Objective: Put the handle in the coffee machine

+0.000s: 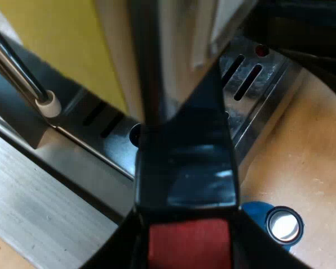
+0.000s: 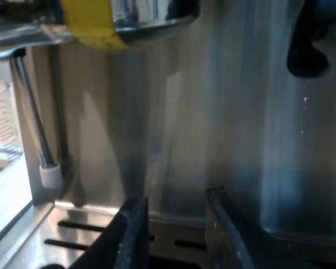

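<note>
My left gripper (image 1: 186,249) clamps the handle (image 1: 185,168) by its red end, above the drip tray (image 1: 252,78), lined up for locking into the machine (image 2: 241,112). My right gripper (image 2: 173,235) hangs spread apart nearby.

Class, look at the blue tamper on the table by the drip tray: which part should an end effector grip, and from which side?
Probably grip the tamper round its upper part, coming from above: it seems to stand upright on the table by the drip tray, round top up, sides free.
</note>
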